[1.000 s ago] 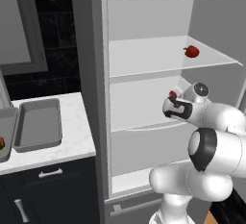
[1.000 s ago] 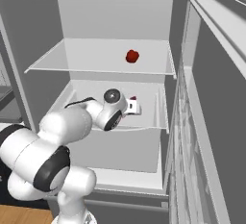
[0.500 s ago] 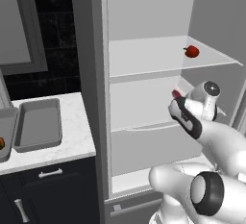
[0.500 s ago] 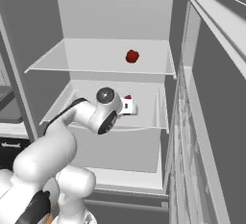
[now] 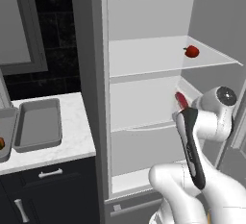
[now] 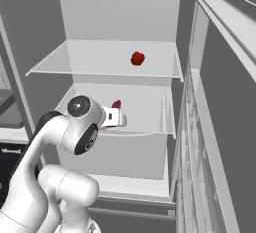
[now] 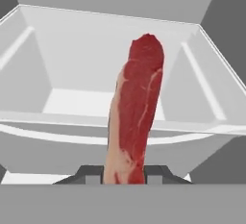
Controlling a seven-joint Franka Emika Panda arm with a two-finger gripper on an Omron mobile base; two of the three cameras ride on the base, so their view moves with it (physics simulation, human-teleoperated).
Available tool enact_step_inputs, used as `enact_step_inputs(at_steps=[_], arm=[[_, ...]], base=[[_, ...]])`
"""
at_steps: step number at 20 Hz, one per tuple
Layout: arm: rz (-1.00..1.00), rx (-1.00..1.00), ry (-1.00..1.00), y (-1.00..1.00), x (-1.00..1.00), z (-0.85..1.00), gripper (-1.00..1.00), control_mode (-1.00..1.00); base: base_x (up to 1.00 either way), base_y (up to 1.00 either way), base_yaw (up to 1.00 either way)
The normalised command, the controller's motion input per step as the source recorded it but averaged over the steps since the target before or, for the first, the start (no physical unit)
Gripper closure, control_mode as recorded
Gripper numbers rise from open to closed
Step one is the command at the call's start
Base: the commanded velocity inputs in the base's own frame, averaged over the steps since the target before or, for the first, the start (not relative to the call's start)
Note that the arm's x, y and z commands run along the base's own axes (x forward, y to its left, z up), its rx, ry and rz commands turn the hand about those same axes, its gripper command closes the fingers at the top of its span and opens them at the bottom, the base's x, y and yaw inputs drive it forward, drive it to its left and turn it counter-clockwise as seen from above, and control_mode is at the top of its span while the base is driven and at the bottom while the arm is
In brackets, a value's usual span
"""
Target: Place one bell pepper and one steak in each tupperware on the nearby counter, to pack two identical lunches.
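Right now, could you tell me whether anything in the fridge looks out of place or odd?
Only one thing: the steak stands on end between the shut fingers of the gripper, in front of the middle shelf. The red bell pepper lies on its side on the upper glass shelf. Nothing looks spilled or damaged.

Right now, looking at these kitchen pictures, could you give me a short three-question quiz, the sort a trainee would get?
1. True or false: the gripper is shut on a steak.
2. Where does the red bell pepper sit? A) on the fridge's upper glass shelf; B) on the counter; C) in the gripper.
3. Fill in: the nearer grey tupperware rests on the ____.

Key
1. True: in the hand view, the steak rises from between the finger tips.
2. A: it sits on the upper shelf, towards the right wall.
3. Counter, left of the open fridge; nothing shows inside it.
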Motion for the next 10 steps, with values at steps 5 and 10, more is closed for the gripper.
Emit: enact_step_inputs(at_steps=[5,10], arm=[[0.0,0.0,0.0,0.22,-1.0,0.51,1.0,-1.0],[0.0,-0.01,0.02,0.3,-1.0,0.7,1.0,-1.0]], base=[[0.0,0.0,0.0],[0.0,0.0,0.0]])
